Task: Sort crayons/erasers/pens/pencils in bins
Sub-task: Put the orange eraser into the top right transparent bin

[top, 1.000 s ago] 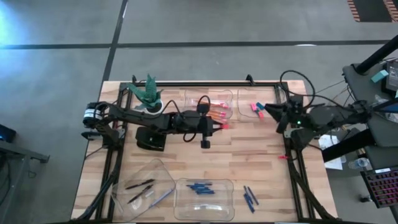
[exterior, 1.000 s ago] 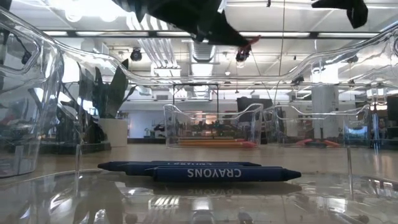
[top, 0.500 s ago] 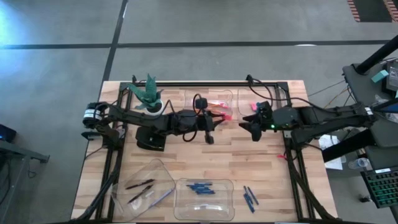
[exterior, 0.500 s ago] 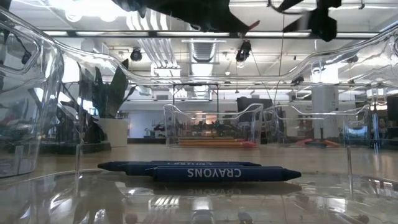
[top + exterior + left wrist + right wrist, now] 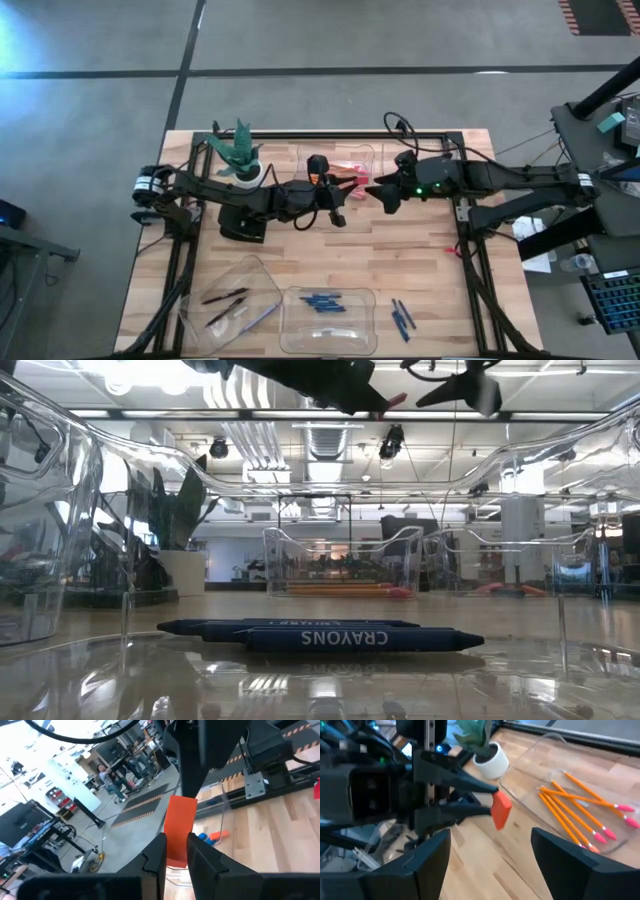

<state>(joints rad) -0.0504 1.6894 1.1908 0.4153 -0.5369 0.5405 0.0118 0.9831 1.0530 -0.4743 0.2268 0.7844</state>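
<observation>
My left gripper (image 5: 356, 184) reaches level toward the table's right and is shut on an orange-red eraser (image 5: 180, 817), which also shows in the right wrist view (image 5: 501, 810). My right gripper (image 5: 382, 196) faces it from the right, a short way off and open, with its fingers (image 5: 432, 862) spread wide and nothing between them. Orange pencils (image 5: 575, 812) lie in the far clear bin (image 5: 338, 165). Dark-blue crayons (image 5: 350, 635) lie in a near bin (image 5: 328, 320). Black pens (image 5: 225, 300) lie in the near-left bin. My left gripper pinches the eraser's near end (image 5: 176, 851) between its two fingers. The fingers (image 5: 470, 809) lie level and point toward the table's right, holding it only at their free ends. The eraser sticks out past the fingertips, lifted clear of the table.
A potted plant (image 5: 240, 150) stands at the far left, and a black box (image 5: 243, 222) lies under the left arm. A few loose crayons (image 5: 402, 318) lie on the wood beside the crayon bin. Small blue and orange erasers (image 5: 212, 836) lie beyond the held one.
My right gripper has swung from the far-right bin toward the table's left, up to the left gripper, and has opened. My left gripper has rolled its wrist. The eraser has turned with it and shifted a little toward the far edge.
</observation>
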